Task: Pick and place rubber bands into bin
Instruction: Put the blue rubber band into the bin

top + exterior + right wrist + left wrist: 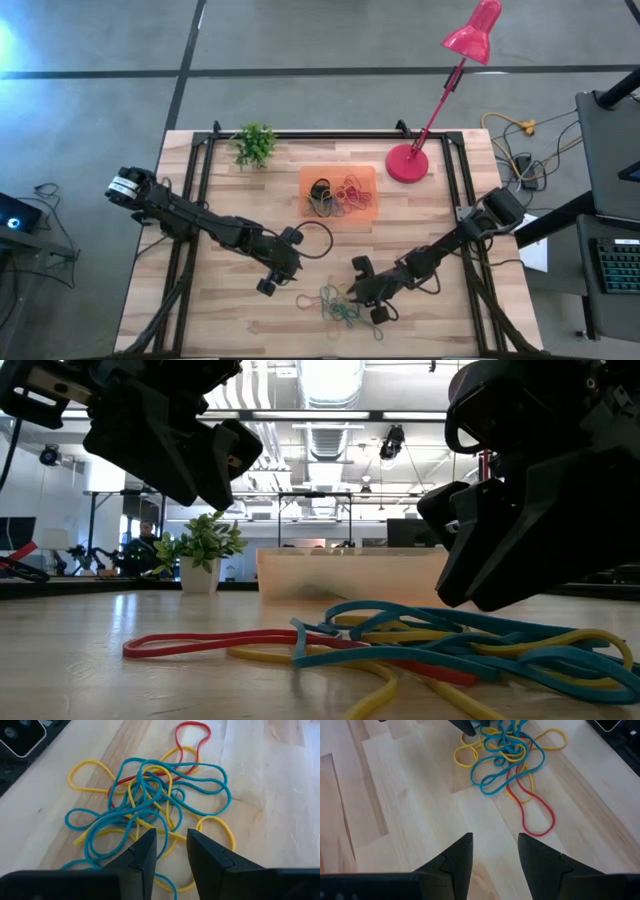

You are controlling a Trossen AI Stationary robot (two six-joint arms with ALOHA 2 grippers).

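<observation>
A tangle of blue, yellow and red rubber bands lies flat on the wood near the table's near edge, also in the low view. My right gripper is open, low over the pile's right side with its tips above blue and yellow loops. My left gripper is open, above bare wood just left of the pile, with a red loop closest to it. The orange bin sits at mid-table, far of the pile, with several dark, red and yellow bands inside. My right gripper stands with its fingers on either side of a yellow strand at the pile's edge, coming from above at a slant. Whether the tips touch any band cannot be told.
A small potted plant stands at the far left, and a red desk lamp's round base sits right of the bin. Black frame rails run along both table sides. Bare wood lies between pile and bin.
</observation>
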